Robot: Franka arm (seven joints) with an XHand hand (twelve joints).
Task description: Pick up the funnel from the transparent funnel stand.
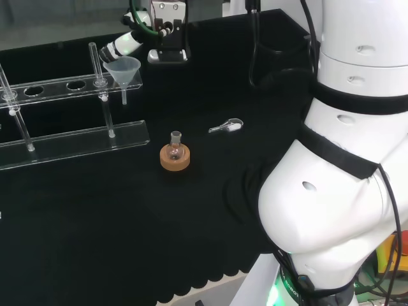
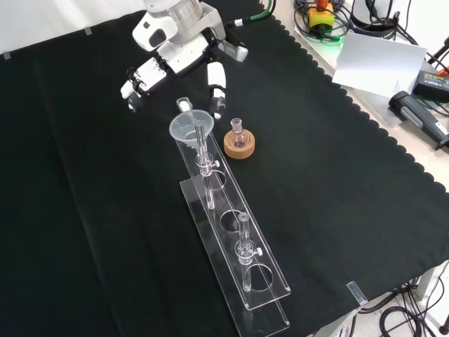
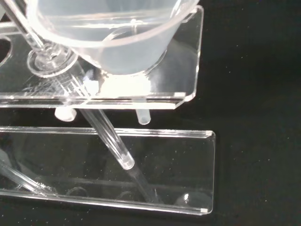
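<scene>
A clear plastic funnel [image 1: 122, 68] [image 2: 189, 127] sits in the end hole of the transparent stand [image 1: 60, 87] [image 2: 261, 286], its stem hanging down through the shelf. In the wrist view the funnel's bowl [image 3: 108, 37] is close and large, with its stem [image 3: 114, 142] slanting down toward the stand's base plate [image 3: 178, 160]. My hand [image 1: 127, 44] [image 2: 175, 57] hovers just beyond the funnel end of the stand. It is open, with fingers [image 2: 139, 77] and thumb [image 2: 217, 86] spread to either side and touching nothing.
A cork ring [image 1: 174, 160] [image 2: 239, 147] holding a small glass flask stands beside the stand's funnel end. A small clear stopper-like piece [image 1: 227, 126] lies on the cloth past it. Thin glass rods stand upright on the stand [image 2: 243, 239].
</scene>
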